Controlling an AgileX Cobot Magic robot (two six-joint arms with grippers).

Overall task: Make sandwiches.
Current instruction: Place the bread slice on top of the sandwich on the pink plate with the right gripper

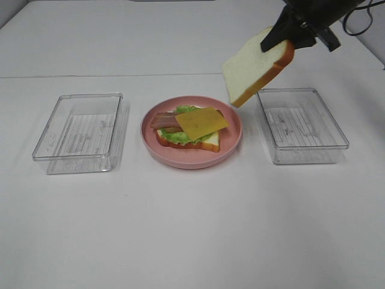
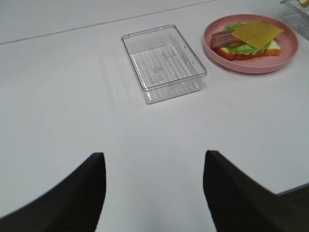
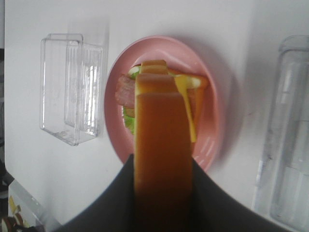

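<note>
On the pink plate (image 1: pixel 231 144) lies an open sandwich (image 1: pixel 189 127): a bread slice at the bottom, then green lettuce, brown bacon strips and a yellow cheese slice (image 1: pixel 201 122) on top. A second bread slice (image 1: pixel 255 69) hangs tilted in the air above the plate's right rim, with my right gripper (image 1: pixel 283 37) shut on its upper end. The right wrist view looks down the slice's orange-brown crust (image 3: pixel 161 145) onto the sandwich (image 3: pixel 126 92) below. My left gripper (image 2: pixel 154 164) is open over bare table, well short of the plate (image 2: pixel 241 65), and is out of the high view.
A clear plastic tray (image 1: pixel 81 132) stands left of the plate, and another tray (image 1: pixel 301 124) stands right of it, partly beneath the hanging slice. Both hold nothing. A dark cable (image 1: pixel 360 21) loops at the back right corner.
</note>
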